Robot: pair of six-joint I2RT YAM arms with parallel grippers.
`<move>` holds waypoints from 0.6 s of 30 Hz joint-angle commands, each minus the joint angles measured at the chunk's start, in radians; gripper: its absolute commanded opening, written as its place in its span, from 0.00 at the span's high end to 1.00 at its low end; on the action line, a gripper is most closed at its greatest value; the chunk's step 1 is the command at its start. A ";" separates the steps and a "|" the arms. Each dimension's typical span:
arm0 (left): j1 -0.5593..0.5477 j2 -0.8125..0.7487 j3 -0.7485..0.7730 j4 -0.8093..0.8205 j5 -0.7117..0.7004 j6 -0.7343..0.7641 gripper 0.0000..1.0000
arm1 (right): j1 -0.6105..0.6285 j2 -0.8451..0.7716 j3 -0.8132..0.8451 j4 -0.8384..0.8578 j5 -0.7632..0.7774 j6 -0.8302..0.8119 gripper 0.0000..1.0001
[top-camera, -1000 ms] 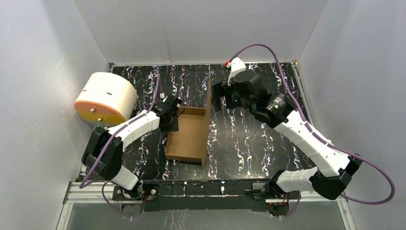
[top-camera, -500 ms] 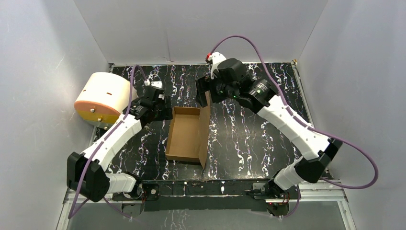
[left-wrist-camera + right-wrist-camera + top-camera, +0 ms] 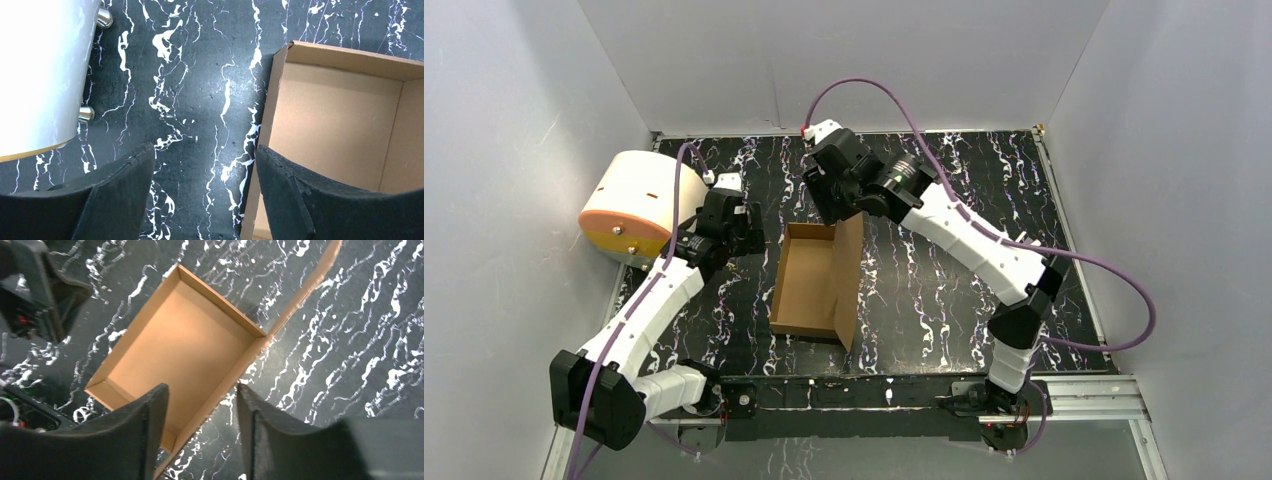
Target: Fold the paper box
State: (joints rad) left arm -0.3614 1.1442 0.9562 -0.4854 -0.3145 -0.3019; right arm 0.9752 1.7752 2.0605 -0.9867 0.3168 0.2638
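Observation:
The paper box is a shallow brown cardboard tray on the black marbled table, its lid standing up along its right side. My left gripper hovers open and empty just left of the box's far left corner; in the left wrist view the box's left wall runs beside the right finger. My right gripper hovers open and empty above the box's far end. In the right wrist view the tray lies below and the lid reaches to the upper right.
A cream-white cylinder with an orange face lies at the far left, close to the left arm; it also shows in the left wrist view. White walls enclose the table on three sides. A metal rail runs along the near edge.
The left gripper has drawn back up and left from the box's left wall. The right arm has swung left from the lid's far end to above the box's far edge.

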 commanded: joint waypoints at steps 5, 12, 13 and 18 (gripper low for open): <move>0.008 -0.068 -0.017 0.022 -0.082 0.023 0.28 | 0.014 0.083 0.168 -0.163 0.111 -0.088 0.65; 0.015 -0.103 -0.028 0.034 -0.105 0.026 0.28 | 0.008 0.071 0.180 -0.082 0.054 -0.329 0.89; 0.015 -0.108 -0.031 0.038 -0.108 0.028 0.28 | 0.001 0.064 0.163 -0.059 0.027 -0.376 0.90; 0.027 -0.132 -0.041 0.059 -0.094 0.038 0.28 | -0.077 0.051 0.118 0.019 -0.238 -0.608 0.99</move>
State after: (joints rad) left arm -0.3489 1.0504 0.9241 -0.4564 -0.3870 -0.2825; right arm 0.9585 1.8706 2.1868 -1.0672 0.2741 -0.1078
